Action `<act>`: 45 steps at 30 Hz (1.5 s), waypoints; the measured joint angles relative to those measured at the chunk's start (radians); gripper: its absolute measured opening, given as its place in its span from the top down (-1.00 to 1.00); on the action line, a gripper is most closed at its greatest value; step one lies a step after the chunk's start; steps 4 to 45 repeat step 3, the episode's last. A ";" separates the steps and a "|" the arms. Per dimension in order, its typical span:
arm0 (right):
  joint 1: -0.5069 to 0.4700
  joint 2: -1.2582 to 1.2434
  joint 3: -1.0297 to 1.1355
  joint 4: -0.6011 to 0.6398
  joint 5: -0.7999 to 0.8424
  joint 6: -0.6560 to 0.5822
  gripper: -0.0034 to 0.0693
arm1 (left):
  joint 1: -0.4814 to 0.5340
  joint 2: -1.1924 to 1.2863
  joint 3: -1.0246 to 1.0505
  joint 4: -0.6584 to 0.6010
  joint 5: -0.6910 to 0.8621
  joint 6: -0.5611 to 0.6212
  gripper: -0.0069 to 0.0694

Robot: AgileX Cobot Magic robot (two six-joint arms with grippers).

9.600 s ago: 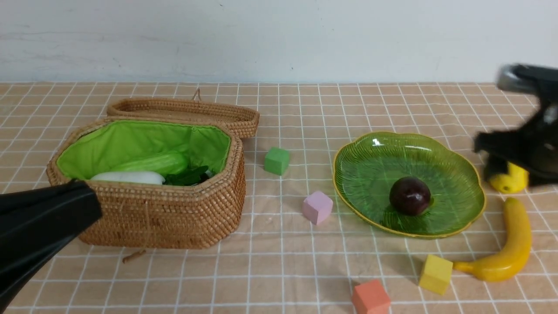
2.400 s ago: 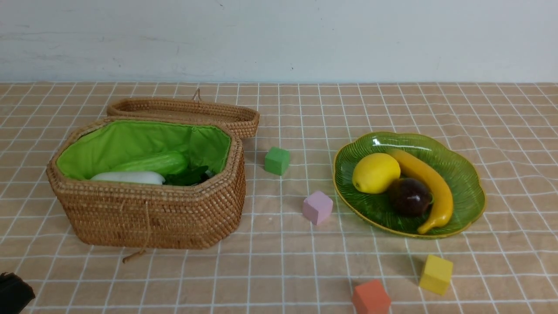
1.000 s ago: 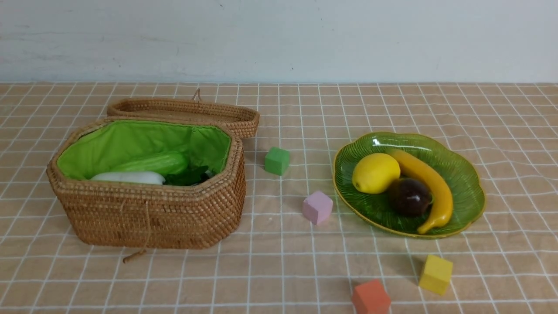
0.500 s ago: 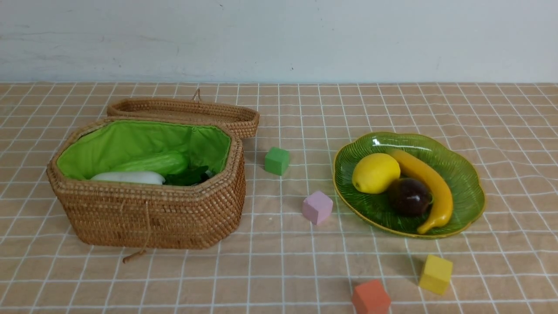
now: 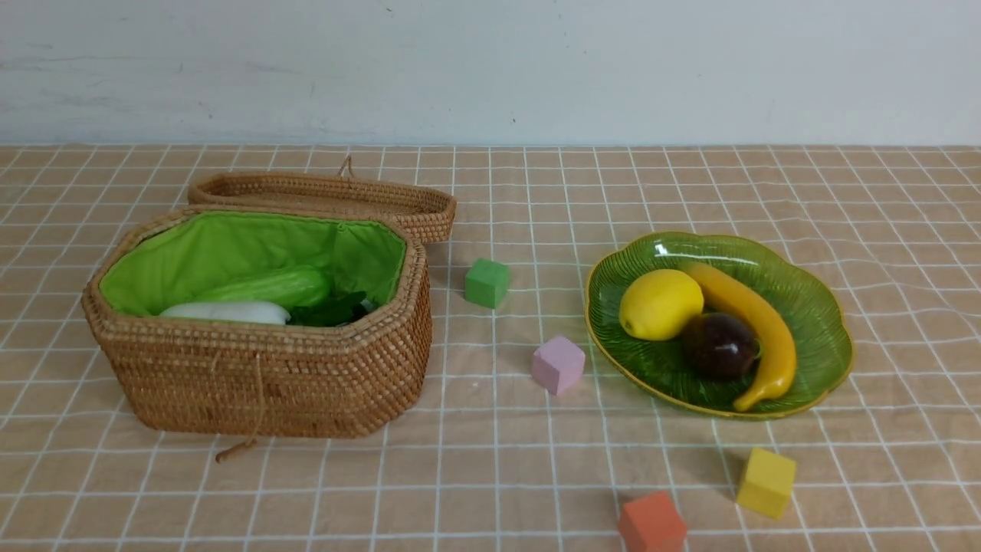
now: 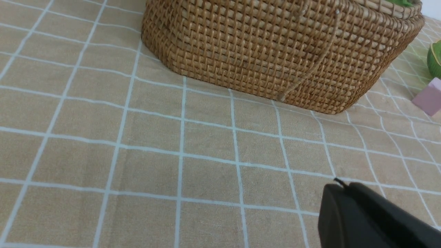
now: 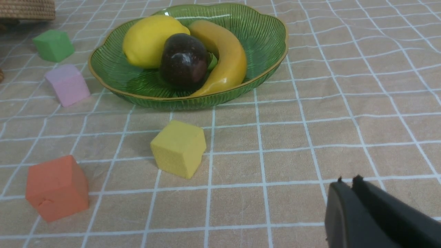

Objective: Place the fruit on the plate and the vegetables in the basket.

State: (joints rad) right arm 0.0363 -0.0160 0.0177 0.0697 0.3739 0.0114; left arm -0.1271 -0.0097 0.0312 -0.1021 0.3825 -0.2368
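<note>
Since the earliest frame we see the lemon (image 5: 661,304) and banana (image 5: 747,326) joining the mangosteen (image 5: 720,346) on the plate (image 5: 824,337); radish (image 5: 226,311) and leafy vegetable (image 5: 268,287) lie in the basket (image 5: 268,376). Left gripper (image 6: 339,184) and right gripper (image 7: 348,182) are closed, empty. We judge the task finished.

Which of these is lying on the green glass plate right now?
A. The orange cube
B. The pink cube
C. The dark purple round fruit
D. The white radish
C. The dark purple mangosteen rests on the plate between the lemon and the banana; both the front and right wrist views show it there.
</note>
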 joint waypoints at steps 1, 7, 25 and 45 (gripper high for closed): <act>0.000 0.000 0.000 0.000 0.000 0.000 0.78 | 0.000 0.000 0.000 0.000 0.000 -0.001 0.84; 0.000 0.000 0.000 0.000 0.000 0.000 0.78 | 0.000 0.000 0.000 0.000 0.000 -0.001 0.84; 0.000 0.000 0.000 0.000 0.000 0.000 0.78 | 0.000 0.000 0.000 0.000 0.000 -0.001 0.84; 0.000 0.000 0.000 0.000 0.000 0.000 0.78 | 0.000 0.000 0.000 0.000 0.000 -0.001 0.84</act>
